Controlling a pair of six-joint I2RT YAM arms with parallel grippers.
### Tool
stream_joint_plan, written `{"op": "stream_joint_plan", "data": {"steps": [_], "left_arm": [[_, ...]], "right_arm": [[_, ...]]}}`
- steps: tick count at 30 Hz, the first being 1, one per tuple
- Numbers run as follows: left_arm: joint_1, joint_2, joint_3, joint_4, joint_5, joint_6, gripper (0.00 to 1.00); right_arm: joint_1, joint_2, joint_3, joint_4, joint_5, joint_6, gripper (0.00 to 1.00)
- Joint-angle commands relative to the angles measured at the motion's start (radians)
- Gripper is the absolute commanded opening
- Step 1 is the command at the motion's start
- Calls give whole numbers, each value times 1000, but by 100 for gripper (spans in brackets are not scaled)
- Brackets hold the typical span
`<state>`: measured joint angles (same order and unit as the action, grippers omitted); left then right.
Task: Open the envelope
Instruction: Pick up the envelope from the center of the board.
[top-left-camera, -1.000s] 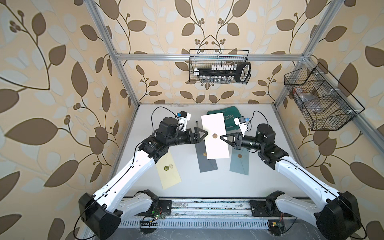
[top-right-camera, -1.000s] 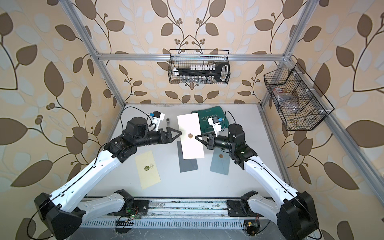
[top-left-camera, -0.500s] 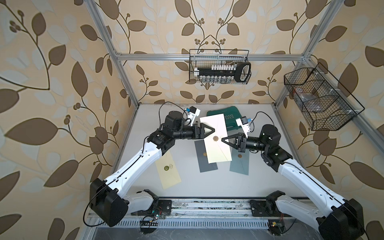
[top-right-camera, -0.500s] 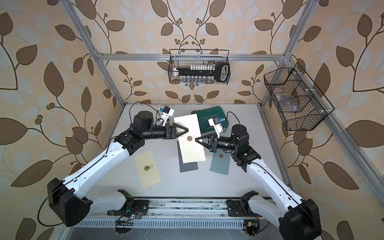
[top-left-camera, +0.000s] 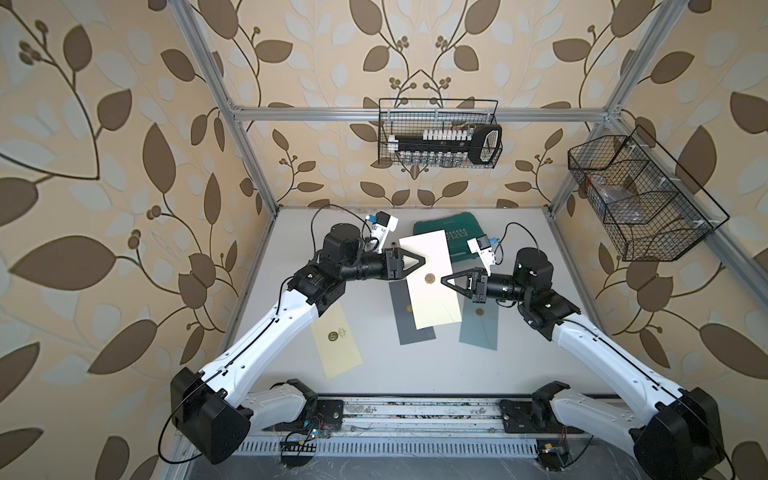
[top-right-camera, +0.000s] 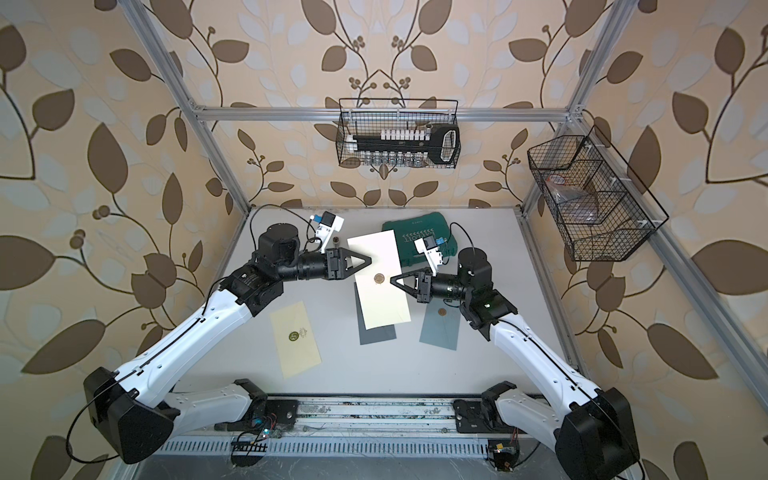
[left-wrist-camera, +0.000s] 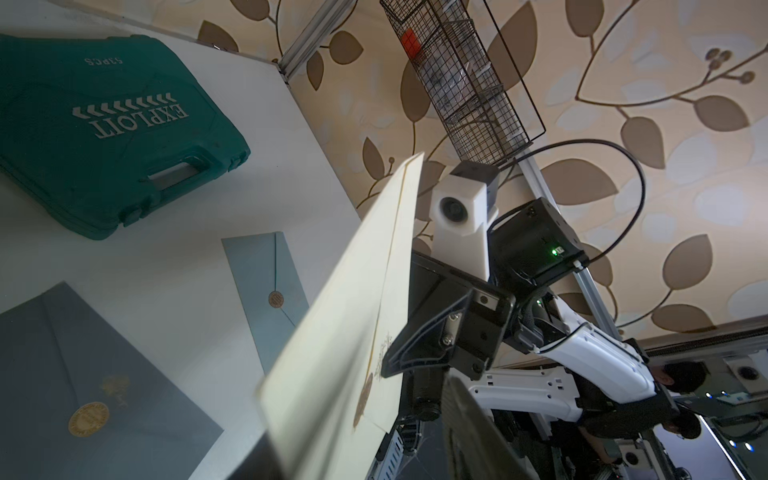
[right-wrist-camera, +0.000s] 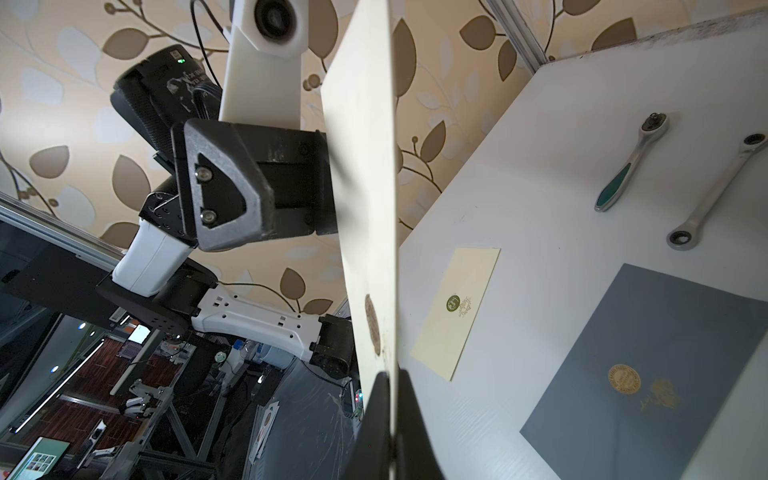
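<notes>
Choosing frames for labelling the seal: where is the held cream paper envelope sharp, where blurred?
Left wrist view: cream paper envelope soft and shaded near the lens. Right wrist view: edge-on, brown round seal foreshortened, right gripper blurred. Both top views: sharp, bright.

**Colour and pattern findings**

Held envelope (top-left-camera: 434, 299): cream, brown round seal. Left envelope (top-left-camera: 336, 338): pale yellow, green seal. Middle envelope (top-left-camera: 400, 305): slate grey, gold seal. Right envelope (top-left-camera: 480, 328): blue-grey, gold seal. Far case (top-left-camera: 463, 232): dark green, white lettering. Walls (top-left-camera: 104, 208): beige, brown leaf pattern.
</notes>
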<state>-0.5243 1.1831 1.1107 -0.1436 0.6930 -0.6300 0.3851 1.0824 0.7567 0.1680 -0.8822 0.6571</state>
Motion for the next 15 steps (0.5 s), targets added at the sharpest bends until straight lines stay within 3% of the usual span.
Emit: {"op": "stream_joint_plan", "data": {"steps": [1, 5, 7, 11, 15], "left_arm": [[-9, -43, -17, 45, -13, 12, 38], [-9, -48, -20, 40, -13, 17, 34], [-9, -47, -21, 41, -10, 18, 25], [-10, -45, -25, 45, -7, 21, 18], [-13, -46, -26, 33, -15, 35, 1]], "right_arm": [[1, 4, -3, -15, 24, -2, 0], [5, 6, -7, -11, 32, 2, 0], [8, 10, -5, -7, 31, 6, 0], [15, 17, -4, -7, 37, 7, 0], [15, 18, 2, -31, 55, 3, 5]]}}
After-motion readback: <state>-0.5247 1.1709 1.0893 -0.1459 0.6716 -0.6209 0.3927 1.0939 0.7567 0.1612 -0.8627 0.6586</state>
